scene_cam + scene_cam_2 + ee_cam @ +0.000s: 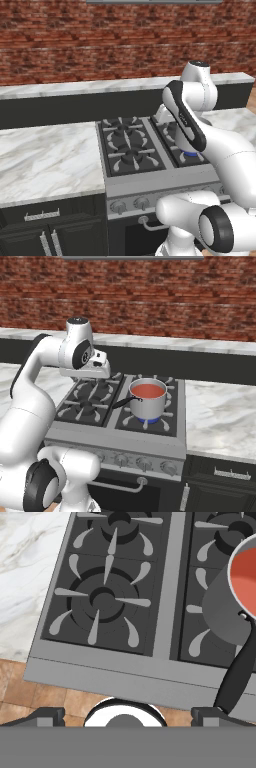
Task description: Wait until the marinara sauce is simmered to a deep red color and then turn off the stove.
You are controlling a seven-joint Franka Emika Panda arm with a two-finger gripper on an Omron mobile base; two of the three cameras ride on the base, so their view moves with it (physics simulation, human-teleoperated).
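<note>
The stove [90, 406] has black grates and a row of silver knobs [145, 463] along its front. A small steel saucepan [147, 401] stands on its front right burner over a blue flame [148, 419], with its dark handle pointing left. The marinara sauce [148, 390] in it is a light orange-red. In the hand view the sauce [245, 577] shows at the right edge, above the pan's handle [240, 672]. My gripper [128, 714] hangs open over the stove's left front burner [105, 602], holding nothing and well clear of the pan.
Marble counters [45, 160] [220, 416] flank the stove, with a raised dark ledge [200, 361] and a brick wall behind. Dark cabinets [45, 235] and the oven handle [117, 487] lie below. My arm [200, 130] covers the stove's right side in the left base view.
</note>
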